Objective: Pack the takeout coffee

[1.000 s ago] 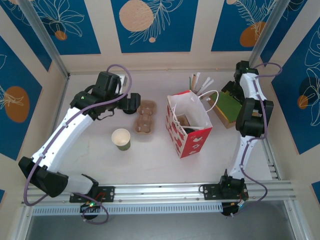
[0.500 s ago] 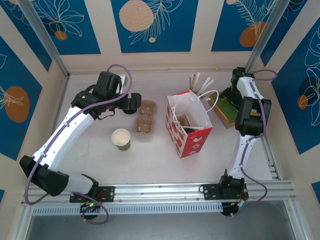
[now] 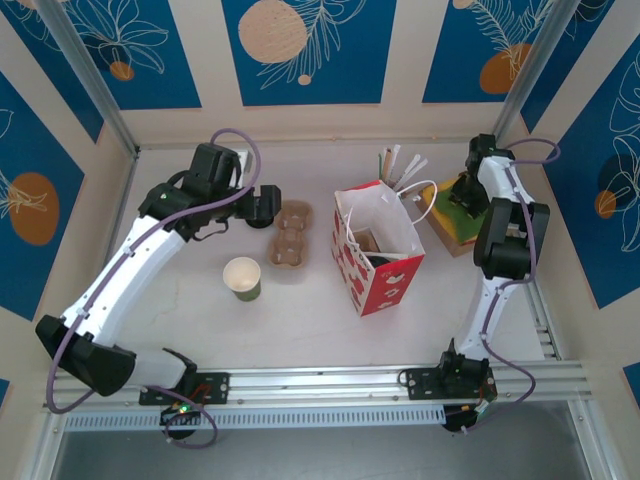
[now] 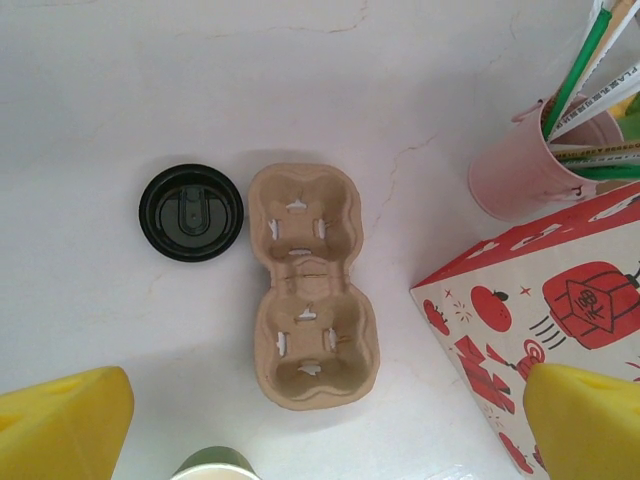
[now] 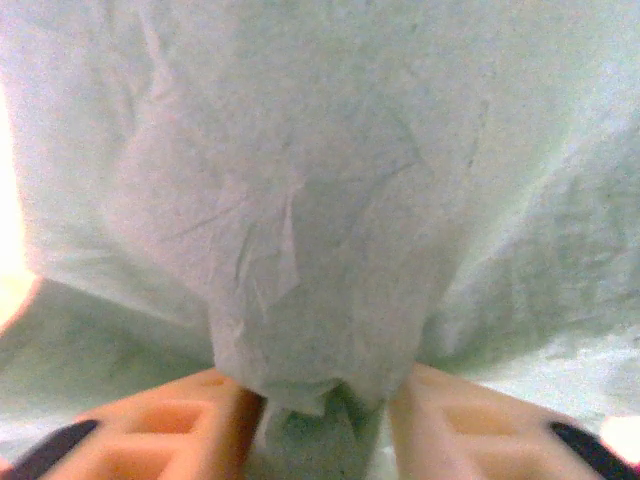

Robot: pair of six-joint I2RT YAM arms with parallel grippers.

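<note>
The table [image 3: 300, 330] splits into two patches of work. At the far right, the right arm [image 3: 505, 240] reaches down over the box of green napkins [image 3: 452, 215]. The right gripper [image 5: 322, 405] is pinching a bunched fold of one green napkin [image 5: 300, 200], with the paper caught between both fingers. The red-and-white bag [image 3: 385, 275] stands upright just to that arm's left, its mouth open to the ceiling. To me the napkin's trip looks like a lift, a short carry toward the middle and a straight drop.

The coffee, as I read it, is in two pieces. Both are on the left arm's [image 3: 130, 260] side of the bag, well apart from the right pincer. The left gripper [image 4: 325, 375] hovers spread wide above the cardboard cup carrier [image 3: 290, 235], holding nothing. The lidless green cup [image 3: 242, 277] stands upright just beside the carrier's near end, toward the arm bases. The loose black lid [image 4: 191, 212] lies flat beside the carrier's far half, on the side away from the bag. The left arm is plainly the nearer one for both.
</note>
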